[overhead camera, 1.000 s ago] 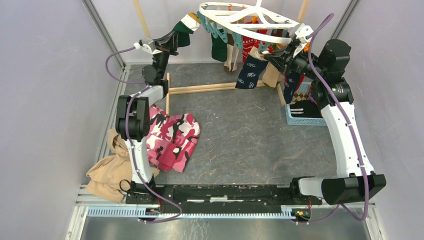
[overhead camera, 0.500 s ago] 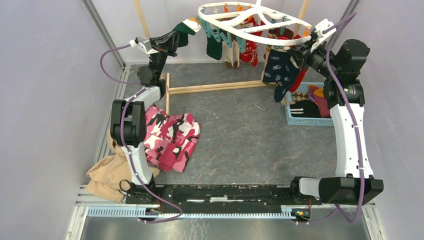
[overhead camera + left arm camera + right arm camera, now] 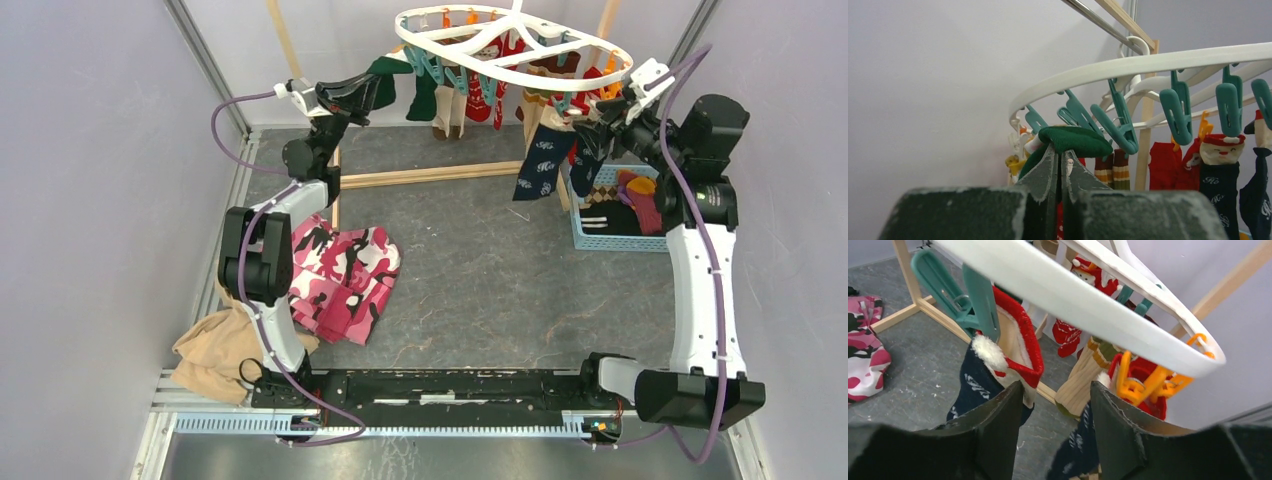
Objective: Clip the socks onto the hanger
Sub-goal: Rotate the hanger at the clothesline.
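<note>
Left gripper point(image 3: 1060, 159) is clamping the dark green sock point(image 3: 1079, 140) by its folded cuff, just under a teal clip point(image 3: 1120, 125) on the hanger point(image 3: 1148, 64). The fabric is probably light and limp, so gripping near the edge suits it best. Right gripper point(image 3: 1055, 402) is waiting, jaws apart, beside a clipped navy sock point(image 3: 972, 385).

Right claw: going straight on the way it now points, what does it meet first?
Probably the tan ribbed sock hanging dead ahead of the open right claw; the red-cuffed navy sock may brush one finger first. Depth is unclear.
</note>
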